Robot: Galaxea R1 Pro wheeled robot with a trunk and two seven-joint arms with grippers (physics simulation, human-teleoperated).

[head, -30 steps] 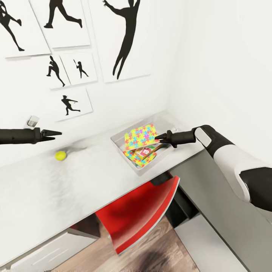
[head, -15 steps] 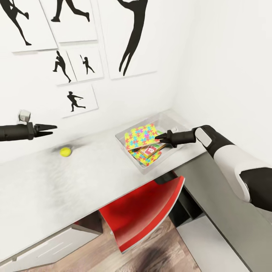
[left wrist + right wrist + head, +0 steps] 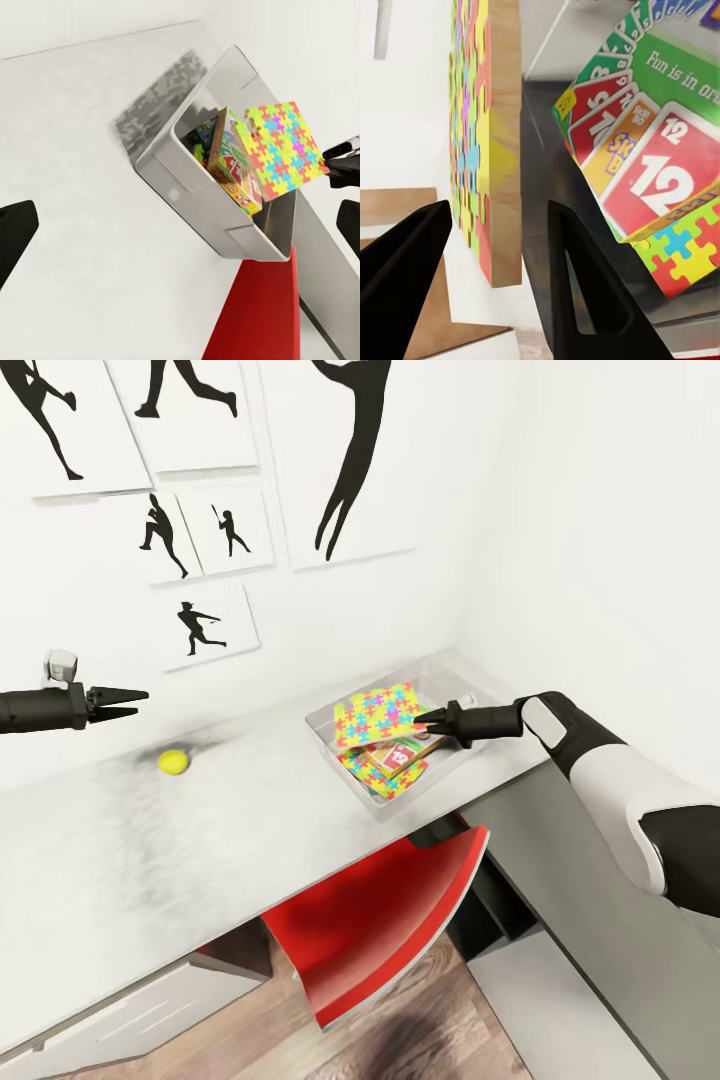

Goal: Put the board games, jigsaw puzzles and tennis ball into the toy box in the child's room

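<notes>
Toy box [image 3: 330,720]: shallow pale grey tray w/ sloped walls, sits at the right end of the counter [image 3: 150,840], a smooth grey-white top. One jigsaw puzzle [image 3: 377,712] is tilted up over the box; thin mat, knobbly edges, bright interlocking pcs, plain wood-coloured side edge seen in right wrist view. Right claw [image 3: 420,716] at its edge, the two black tapered fingers [image 3: 585,300] straddle the mat; gap narrow, whether they actually press it can't tell. Under it in the box: SKIP-BO box [image 3: 398,755], glossy printed card, red/green w/ big "12", and a second puzzle mat [image 3: 375,780] lying beneath. Tennis ball [image 3: 173,762], small fuzzy yellow-green, on counter well left of the box. Left claw [image 3: 135,701] hangs above counter, near the ball but apart, fingers wide open, empty.

Vs 0.5 s ago: held puzzle has tipped up a bit, right claw barely shifted; ball and left claw same spot.
</notes>
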